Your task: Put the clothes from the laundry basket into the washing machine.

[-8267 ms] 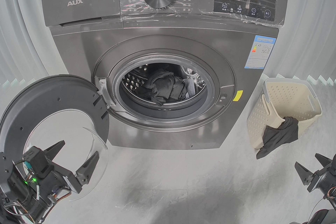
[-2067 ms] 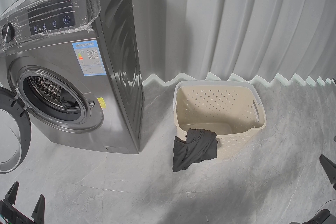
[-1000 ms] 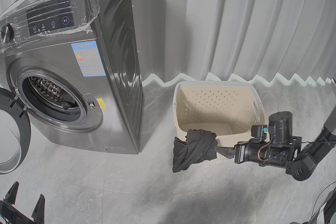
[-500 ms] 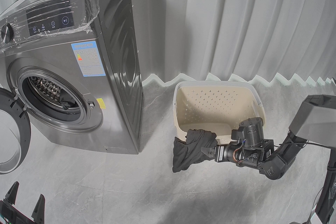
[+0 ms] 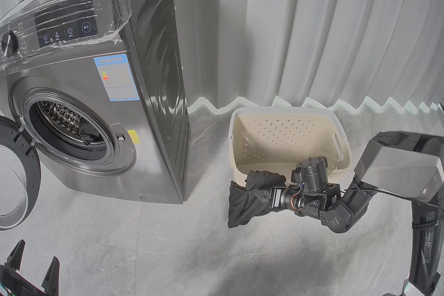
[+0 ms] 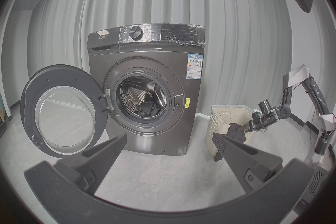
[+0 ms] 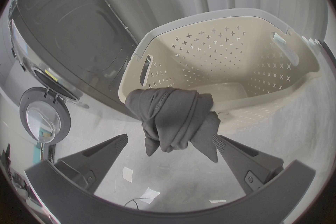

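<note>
At the cloth (image 5: 245,206) with the right gripper (image 5: 264,198): spread wide, a finger on each side of the bundle, nothing clamped yet. Found draped over the near rim of the basket (image 5: 286,113), at the corner toward the washer (image 5: 152,79), mostly hanging outside toward the floor (image 5: 185,246). Well off the floor by the open door (image 5: 18,181) with the left gripper (image 5: 33,260), likewise wide and holding nothing.

Could pinch only a loose fold and lose the rest to the floor on the lift. Could shove or tip the light basket by pressing through the cloth into the wall behind. Could snag the rim if closed too deep. Might also trail an end along the floor on the way to the drum (image 5: 64,121).

Against a second ago: further in, fingers already at the cloth then. Against eight seconds ago: turned to face the basket rather than the washer front. No shift in cloth or basket.
</note>
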{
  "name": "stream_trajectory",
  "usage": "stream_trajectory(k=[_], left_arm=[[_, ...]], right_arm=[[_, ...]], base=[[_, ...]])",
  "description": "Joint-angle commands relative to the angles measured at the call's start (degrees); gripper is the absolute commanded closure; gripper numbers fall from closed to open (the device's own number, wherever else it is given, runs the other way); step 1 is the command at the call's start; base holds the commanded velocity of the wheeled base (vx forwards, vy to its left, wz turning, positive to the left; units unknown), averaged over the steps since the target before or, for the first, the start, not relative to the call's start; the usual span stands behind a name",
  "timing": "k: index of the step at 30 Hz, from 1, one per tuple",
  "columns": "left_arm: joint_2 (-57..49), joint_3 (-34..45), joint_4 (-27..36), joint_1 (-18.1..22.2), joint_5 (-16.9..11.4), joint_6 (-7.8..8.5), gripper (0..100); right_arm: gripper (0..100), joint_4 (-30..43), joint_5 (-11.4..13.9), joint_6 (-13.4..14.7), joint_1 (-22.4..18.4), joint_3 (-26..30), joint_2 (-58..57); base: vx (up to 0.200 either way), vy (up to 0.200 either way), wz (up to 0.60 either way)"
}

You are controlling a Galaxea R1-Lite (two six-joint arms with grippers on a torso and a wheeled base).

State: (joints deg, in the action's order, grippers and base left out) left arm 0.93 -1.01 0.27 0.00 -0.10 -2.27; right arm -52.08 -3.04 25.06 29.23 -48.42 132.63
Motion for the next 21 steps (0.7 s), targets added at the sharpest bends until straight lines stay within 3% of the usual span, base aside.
stream_trajectory(k=[1,21], left_arm=[[-0.8,0.8,0.0,0.0,0.0,-0.02,0],[-0.8,0.8,0.0,0.0,0.0,-0.11,0]], right_arm=[[0,0.0,0.0,0.9,-0.4,-3.1,3.2],[0,-0.7,-0.1,2.7,0.1,-7.7,6.1]], base=[[0.000,0.000,0.00],[0.000,0.000,0.00]])
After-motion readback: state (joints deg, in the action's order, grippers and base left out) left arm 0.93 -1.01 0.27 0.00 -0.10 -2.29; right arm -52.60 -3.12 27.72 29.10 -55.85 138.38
